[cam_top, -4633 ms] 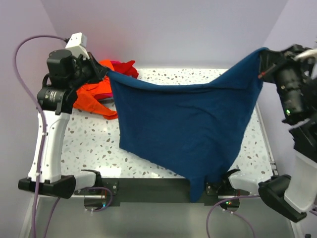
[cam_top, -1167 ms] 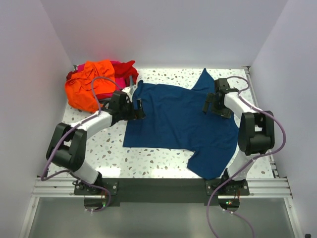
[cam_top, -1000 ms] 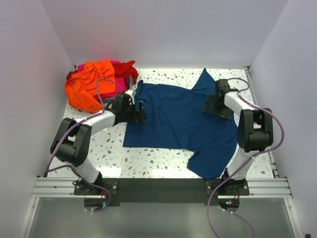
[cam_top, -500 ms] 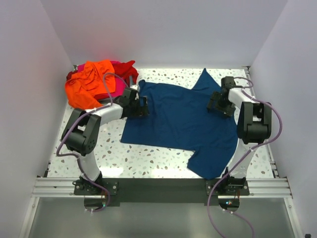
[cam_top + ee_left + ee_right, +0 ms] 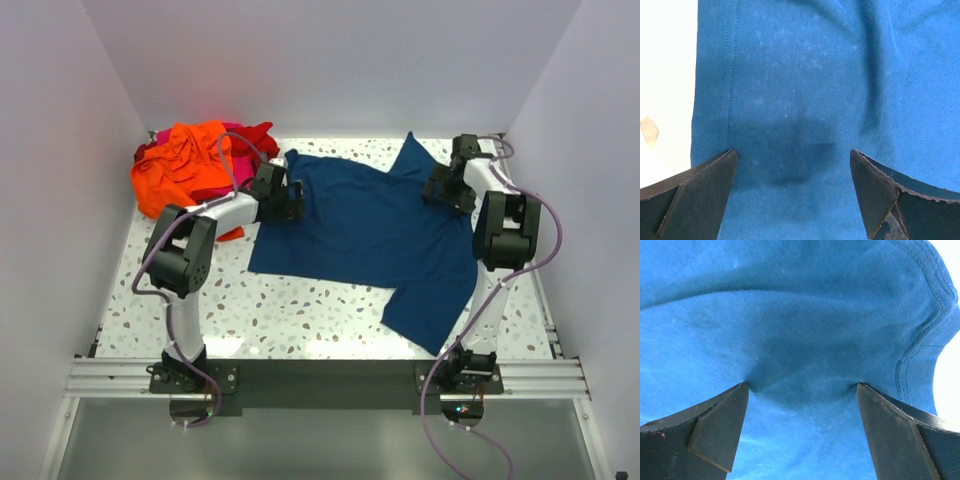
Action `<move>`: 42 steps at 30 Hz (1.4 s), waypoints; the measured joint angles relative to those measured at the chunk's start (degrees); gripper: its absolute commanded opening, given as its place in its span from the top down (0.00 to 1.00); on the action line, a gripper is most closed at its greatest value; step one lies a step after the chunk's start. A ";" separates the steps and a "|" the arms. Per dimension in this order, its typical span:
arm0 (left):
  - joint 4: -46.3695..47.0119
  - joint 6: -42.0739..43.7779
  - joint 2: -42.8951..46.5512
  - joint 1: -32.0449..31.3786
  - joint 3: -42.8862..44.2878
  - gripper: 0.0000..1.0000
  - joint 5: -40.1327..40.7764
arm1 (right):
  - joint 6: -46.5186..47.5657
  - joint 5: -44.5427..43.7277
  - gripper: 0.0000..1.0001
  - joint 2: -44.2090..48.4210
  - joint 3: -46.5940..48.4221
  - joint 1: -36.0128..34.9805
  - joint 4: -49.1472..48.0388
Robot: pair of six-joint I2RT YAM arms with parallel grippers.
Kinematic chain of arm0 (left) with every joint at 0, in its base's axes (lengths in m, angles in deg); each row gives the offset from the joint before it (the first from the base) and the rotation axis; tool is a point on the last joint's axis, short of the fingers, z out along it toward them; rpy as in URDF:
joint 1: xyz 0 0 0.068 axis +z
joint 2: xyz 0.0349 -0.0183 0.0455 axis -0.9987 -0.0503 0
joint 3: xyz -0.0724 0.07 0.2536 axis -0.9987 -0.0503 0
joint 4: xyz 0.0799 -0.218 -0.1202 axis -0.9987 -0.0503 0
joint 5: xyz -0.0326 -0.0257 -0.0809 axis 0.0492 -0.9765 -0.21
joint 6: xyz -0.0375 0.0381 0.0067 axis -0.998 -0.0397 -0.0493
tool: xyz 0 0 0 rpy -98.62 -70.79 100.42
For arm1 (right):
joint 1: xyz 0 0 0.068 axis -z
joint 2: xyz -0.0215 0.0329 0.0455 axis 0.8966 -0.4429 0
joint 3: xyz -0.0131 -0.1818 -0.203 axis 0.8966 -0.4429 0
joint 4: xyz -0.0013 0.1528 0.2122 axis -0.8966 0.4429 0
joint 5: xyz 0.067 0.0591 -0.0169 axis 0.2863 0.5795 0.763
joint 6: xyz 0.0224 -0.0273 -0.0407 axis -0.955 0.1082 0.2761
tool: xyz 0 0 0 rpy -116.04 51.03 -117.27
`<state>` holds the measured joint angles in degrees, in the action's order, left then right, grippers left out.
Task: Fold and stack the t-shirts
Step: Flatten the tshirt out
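Note:
The navy blue t-shirt [image 5: 370,230] lies spread over the middle of the table, one sleeve pointing to the far edge and its lower part trailing to the near right. My left gripper [image 5: 290,200] is open, fingertips down on the shirt's left edge; in the left wrist view [image 5: 792,165] navy cloth fills the gap beside a stitched hem [image 5: 727,75]. My right gripper [image 5: 437,190] is open too, on the shirt's far right part. Its tips [image 5: 802,387] dimple the cloth near a ribbed edge [image 5: 920,350]. The orange [image 5: 185,165], magenta [image 5: 237,160] and red [image 5: 258,140] t-shirts lie bunched at the far left.
The speckled white table [image 5: 300,310] shows along the near side and left of the navy shirt. Lilac walls close in the left, back and right. The arms' base rail [image 5: 320,375] runs along the near edge.
Both grippers have slid toward the far side of the table, pressing on the navy shirt. Its upper edge has shifted back with them. The right jaws narrowed slightly.

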<state>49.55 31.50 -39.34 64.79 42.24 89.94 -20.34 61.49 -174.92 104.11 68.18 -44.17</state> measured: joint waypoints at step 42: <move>-4.02 -5.22 32.87 -0.33 -34.75 0.33 12.94 | -2.67 10.25 0.05 58.07 -43.41 0.11 0.39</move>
<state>45.53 26.27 -6.46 64.46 7.48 102.88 -23.01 71.74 -116.85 60.70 68.29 -43.78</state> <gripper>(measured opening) 0.676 0.950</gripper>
